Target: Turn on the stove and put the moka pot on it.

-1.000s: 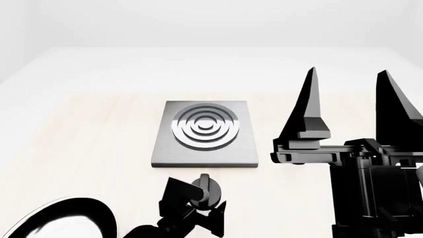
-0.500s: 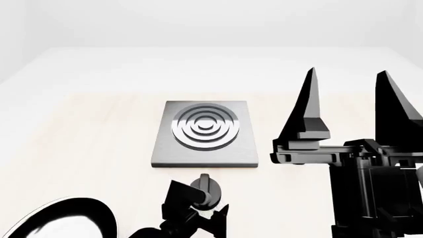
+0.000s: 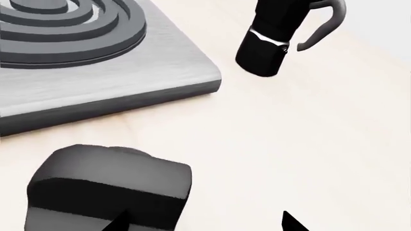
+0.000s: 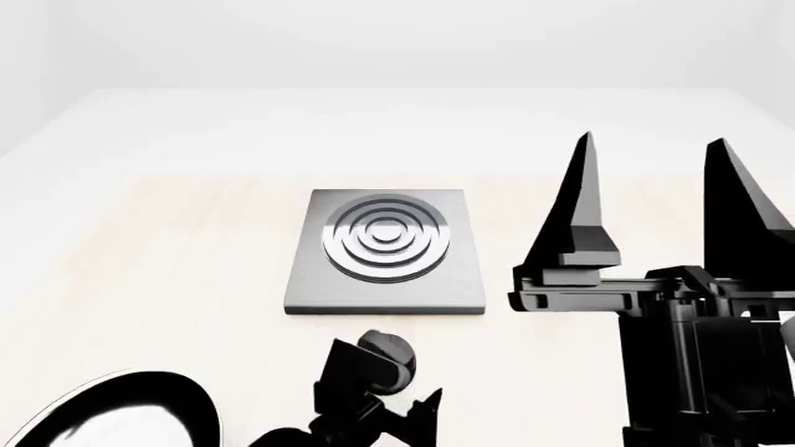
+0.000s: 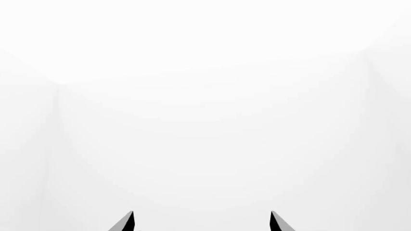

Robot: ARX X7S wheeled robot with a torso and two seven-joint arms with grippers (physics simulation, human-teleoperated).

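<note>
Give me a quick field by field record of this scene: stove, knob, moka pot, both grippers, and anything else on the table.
stove: grey plate with concentric burner rings, nothing on it
knob: round black knob on the table near the stove's front edge
moka pot: upright on the table beside the stove, seen only in the left wrist view
left gripper: at the knob; contact unclear
right gripper: open, raised, fingers pointing up, empty
other: black frying pan at lower left
table: light wood

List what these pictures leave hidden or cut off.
- Moka pot: top cut by the left wrist view's edge; absent from the head view, probably behind the right gripper.
- Knob: whether the left gripper grips it, unclear.
- Frying pan: cut by the head view's edge.
- Right wrist view: only fingertips.
</note>
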